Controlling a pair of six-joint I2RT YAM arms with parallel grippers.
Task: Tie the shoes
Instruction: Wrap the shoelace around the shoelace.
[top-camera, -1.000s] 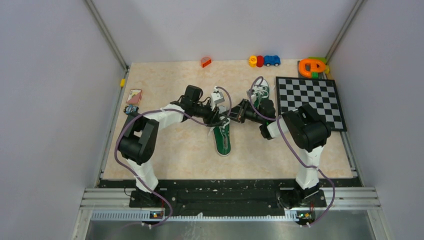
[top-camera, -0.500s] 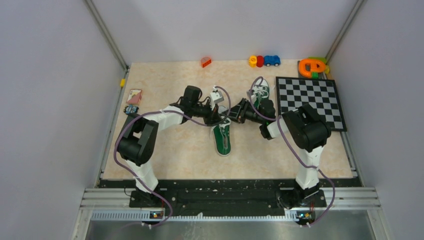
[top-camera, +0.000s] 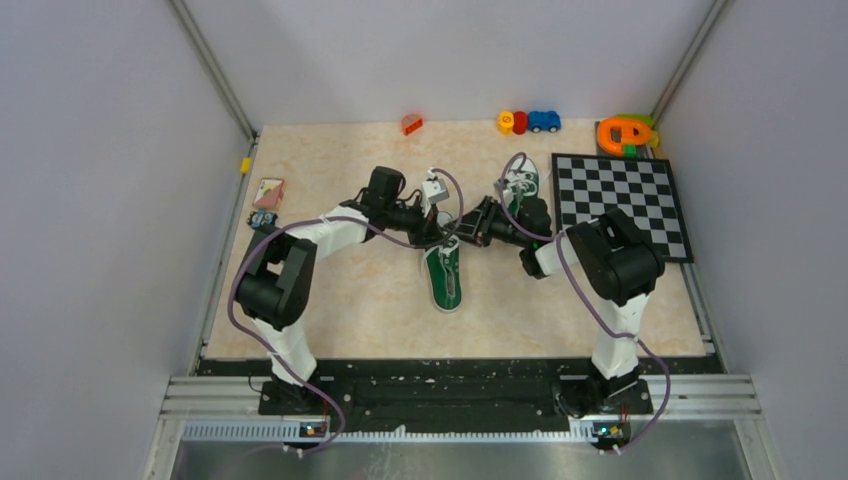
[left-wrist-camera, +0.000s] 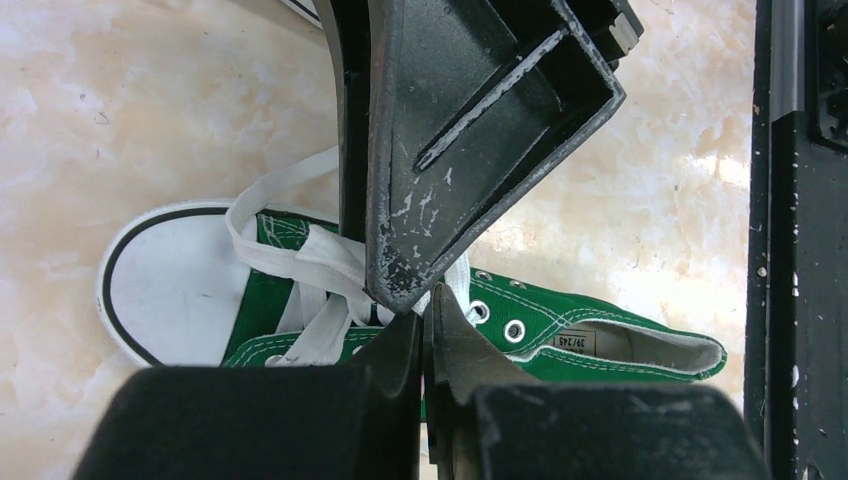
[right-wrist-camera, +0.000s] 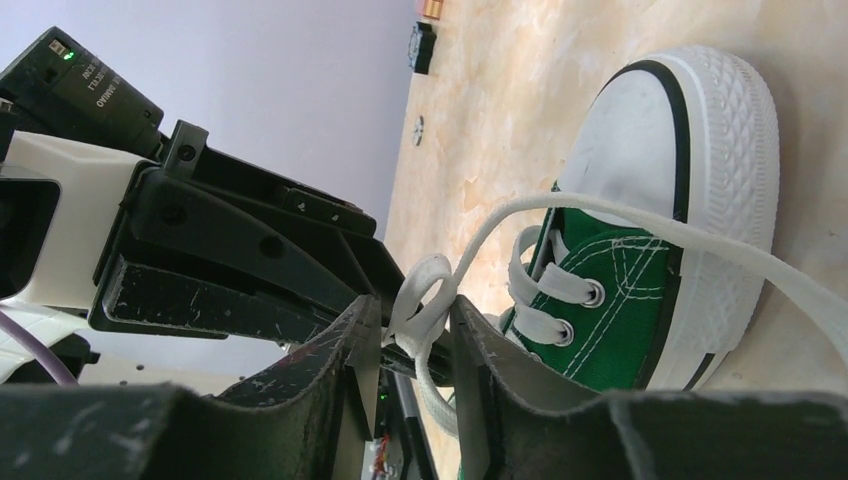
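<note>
Left tool (left-wrist-camera: 425, 335) shut, apparently pinching lace (right-wrist-camera: 600, 215); right tool (right-wrist-camera: 415, 340) half open, loop (right-wrist-camera: 428, 280) loose between its jaws. Best: right tool closes on loop while left holds still, then left lets go

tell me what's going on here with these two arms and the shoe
Two robot arms are working on tying a green sneaker. Both meet over its laces near the toe. The left gripper is shut right at a loop of white lace, while the right gripper stands open with that loop between its fingers. No bow is tied yet. The other sneaker lies further back, beside the checkerboard.
</note>
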